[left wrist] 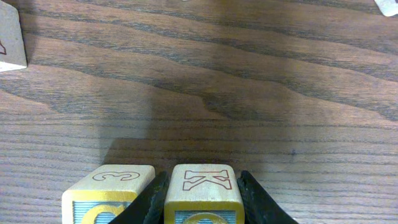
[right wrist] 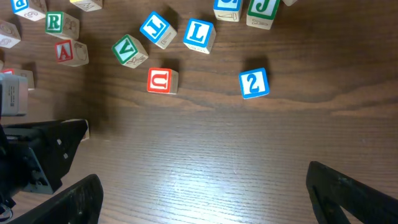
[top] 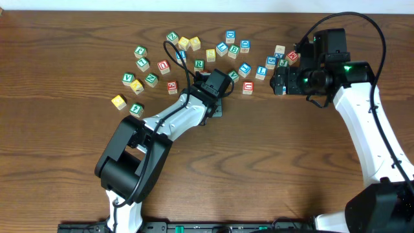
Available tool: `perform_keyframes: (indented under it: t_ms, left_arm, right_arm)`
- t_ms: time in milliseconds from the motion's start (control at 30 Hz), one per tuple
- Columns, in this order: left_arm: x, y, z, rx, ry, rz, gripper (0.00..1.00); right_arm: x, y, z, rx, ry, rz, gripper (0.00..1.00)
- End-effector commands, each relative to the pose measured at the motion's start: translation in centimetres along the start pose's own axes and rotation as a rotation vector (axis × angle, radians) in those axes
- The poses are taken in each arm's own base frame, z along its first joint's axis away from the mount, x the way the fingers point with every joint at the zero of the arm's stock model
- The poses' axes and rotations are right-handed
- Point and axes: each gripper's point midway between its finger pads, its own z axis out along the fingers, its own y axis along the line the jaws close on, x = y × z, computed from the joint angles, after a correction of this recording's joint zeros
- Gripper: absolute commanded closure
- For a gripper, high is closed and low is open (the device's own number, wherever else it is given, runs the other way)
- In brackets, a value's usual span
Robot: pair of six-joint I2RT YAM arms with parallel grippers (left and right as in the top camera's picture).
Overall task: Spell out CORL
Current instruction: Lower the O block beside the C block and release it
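My left gripper point(left wrist: 203, 198) is shut on a wooden block point(left wrist: 207, 178) with a red K outlined on top and a yellow letter on its blue front face. A second block point(left wrist: 118, 180) with a 3 on top stands right beside it on the left. In the overhead view the left gripper point(top: 218, 103) hides both blocks. My right gripper point(right wrist: 205, 193) is open and empty above bare table; overhead it point(top: 279, 82) is near the right cluster. A blue L block point(right wrist: 199, 34) and a green R block point(right wrist: 56, 23) lie beyond it.
Several letter blocks are scattered across the far table point(top: 194, 55). In the right wrist view a red U block point(right wrist: 161, 81), a blue 2 block point(right wrist: 254, 83), a green V block point(right wrist: 129, 50) and a red A block point(right wrist: 69, 52) lie nearby. Another block point(left wrist: 9, 37) sits at the far left.
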Motion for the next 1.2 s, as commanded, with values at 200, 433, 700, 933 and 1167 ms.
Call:
perform_keyframes:
  t_ms: [200, 433, 700, 933, 1167]
  left_arm:
    - [-0.2, 0.4, 0.3, -0.023, -0.009, 0.014, 0.65]
    - [-0.4, 0.3, 0.3, -0.019, -0.015, 0.013, 0.65]
    - [-1.1, -0.1, -0.2, -0.001, -0.043, 0.014, 0.65]
    - [-3.2, 0.0, -2.7, 0.024, -0.105, 0.09, 0.65]
    - [-5.2, 0.7, -5.4, 0.046, -0.166, 0.054, 0.65]
  right_arm:
    - [-0.6, 0.5, -0.4, -0.005, -0.014, 0.001, 0.01]
    - [-0.6, 0.5, -0.4, -0.005, -0.014, 0.001, 0.01]
    - [-0.6, 0.5, -0.4, -0.005, -0.014, 0.001, 0.01]
    - [-0.6, 0.5, -0.4, -0.006, -0.016, 0.001, 0.01]
    - [-0.6, 0.5, -0.4, -0.006, -0.016, 0.001, 0.01]
